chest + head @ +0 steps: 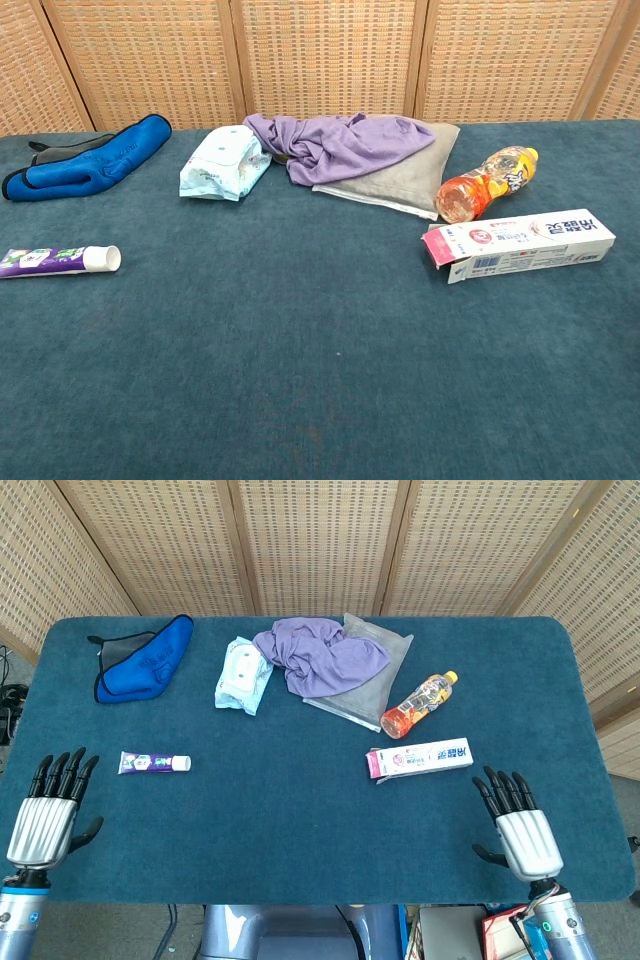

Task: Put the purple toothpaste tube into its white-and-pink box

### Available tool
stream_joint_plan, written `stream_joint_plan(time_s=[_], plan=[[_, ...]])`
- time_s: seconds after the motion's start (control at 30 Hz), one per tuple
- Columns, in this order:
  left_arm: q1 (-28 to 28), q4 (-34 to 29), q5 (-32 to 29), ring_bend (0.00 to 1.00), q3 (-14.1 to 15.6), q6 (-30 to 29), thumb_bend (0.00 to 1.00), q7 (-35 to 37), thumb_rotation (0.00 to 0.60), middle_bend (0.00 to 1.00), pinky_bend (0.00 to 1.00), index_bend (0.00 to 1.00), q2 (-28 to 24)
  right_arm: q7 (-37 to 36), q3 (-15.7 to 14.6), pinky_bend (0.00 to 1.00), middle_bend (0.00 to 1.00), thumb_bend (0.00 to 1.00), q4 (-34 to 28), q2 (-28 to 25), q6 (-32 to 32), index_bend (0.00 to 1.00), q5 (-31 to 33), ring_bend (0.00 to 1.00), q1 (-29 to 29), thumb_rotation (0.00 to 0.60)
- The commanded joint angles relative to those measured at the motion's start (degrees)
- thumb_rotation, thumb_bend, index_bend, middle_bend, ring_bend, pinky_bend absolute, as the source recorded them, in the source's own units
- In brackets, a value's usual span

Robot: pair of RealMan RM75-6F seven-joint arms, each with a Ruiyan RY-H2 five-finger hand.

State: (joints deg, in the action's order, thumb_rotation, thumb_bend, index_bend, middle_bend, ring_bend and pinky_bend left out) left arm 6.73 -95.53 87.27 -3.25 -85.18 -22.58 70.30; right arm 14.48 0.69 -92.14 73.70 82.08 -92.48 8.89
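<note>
Both hands, left hand (42,820) and right hand (522,832), rest empty with fingers spread; nothing started. Next, the left likely grasps the toothpaste tube (154,763), far from its box (419,758).

From my seat the near half of the surface (300,830) is wide open carpet, so either hand can slide in low. My left hand (45,815) has bare carpet between it and the toothpaste tube (154,763). My right hand (518,830) sits just below the box (420,758). The only crowding there is the bottle (420,704) lying close behind it.
</note>
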Motion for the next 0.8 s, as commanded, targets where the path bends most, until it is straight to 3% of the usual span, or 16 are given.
stream_joint_plan(time_s=[0.03,0.17,0.33,0.8], plan=[[1.2,0.9,-1.7,0.00,-1.7,1.1,0.27,0.6,0.600,0.00,0.00,0.00,-0.9,0.1,0.0,0.00,0.00,0.14,0.0,0.1,-0.1,0.00,0.0,0.00,0.0,0.600],[3.5,2.7,-4.9,0.02,-4.4,4.1,0.27,2.2,0.600,0.03,0.07,0.03,-2.3,0.4,-0.2,0.00,0.00,0.14,0.0,0.3,-0.2,0.00,-0.1,0.00,0.1,0.600],[6.9,5.9,-8.5,0.11,-5.8,10.7,0.28,4.1,0.600,0.12,0.15,0.12,-3.4,0.5,-0.2,0.00,0.00,0.14,0.1,0.5,-0.1,0.00,-0.3,0.00,0.1,0.600],[15.2,15.3,-19.5,0.12,-7.0,27.8,0.29,2.4,0.600,0.15,0.17,0.22,-0.7,0.5,-0.2,0.00,0.00,0.14,0.7,1.0,-0.6,0.00,0.0,0.00,0.3,0.600]])
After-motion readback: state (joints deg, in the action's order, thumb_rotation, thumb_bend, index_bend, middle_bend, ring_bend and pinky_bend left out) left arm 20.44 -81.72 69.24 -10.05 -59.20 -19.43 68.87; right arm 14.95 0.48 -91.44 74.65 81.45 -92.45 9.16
